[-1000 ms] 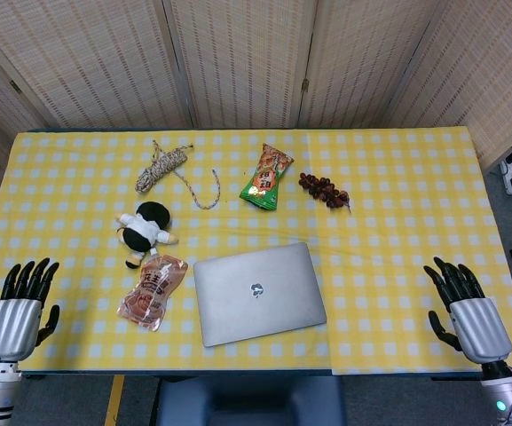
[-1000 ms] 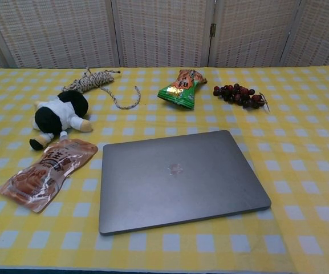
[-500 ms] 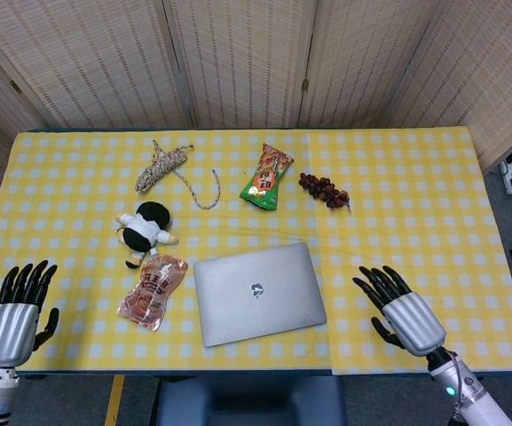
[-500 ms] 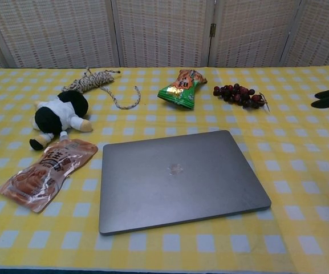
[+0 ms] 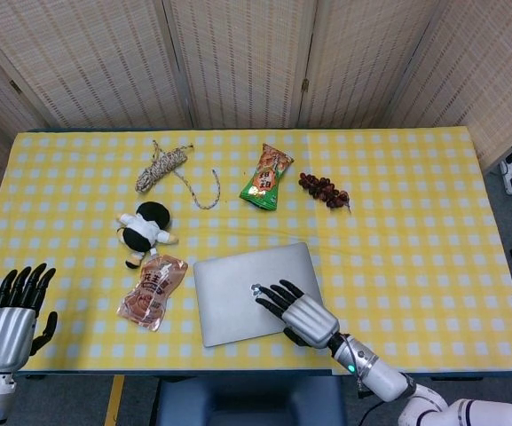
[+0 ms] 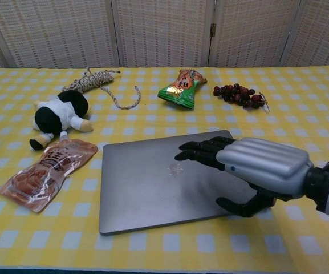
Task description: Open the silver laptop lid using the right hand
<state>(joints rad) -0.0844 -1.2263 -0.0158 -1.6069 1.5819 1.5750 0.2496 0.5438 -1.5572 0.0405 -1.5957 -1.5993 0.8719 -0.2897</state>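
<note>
The silver laptop [image 5: 233, 297] [image 6: 147, 185] lies shut and flat on the yellow checked tablecloth near the front edge. My right hand [image 5: 296, 312] [image 6: 250, 168] hovers over the laptop's right half, fingers spread and stretched toward the logo, thumb hanging by the front right corner; it holds nothing. Whether it touches the lid I cannot tell. My left hand [image 5: 11, 311] stays at the table's front left corner, fingers apart and empty.
Left of the laptop lie a brown snack pouch [image 5: 153, 291] and a black-and-white plush toy [image 5: 145, 229]. Farther back are a coiled rope [image 5: 162, 167], a green snack bag [image 5: 268, 177] and a bunch of dark grapes [image 5: 324, 190].
My right hand has swept left from the table's right side to above the laptop's right half. The left hand has barely moved, and the laptop stays closed.
</note>
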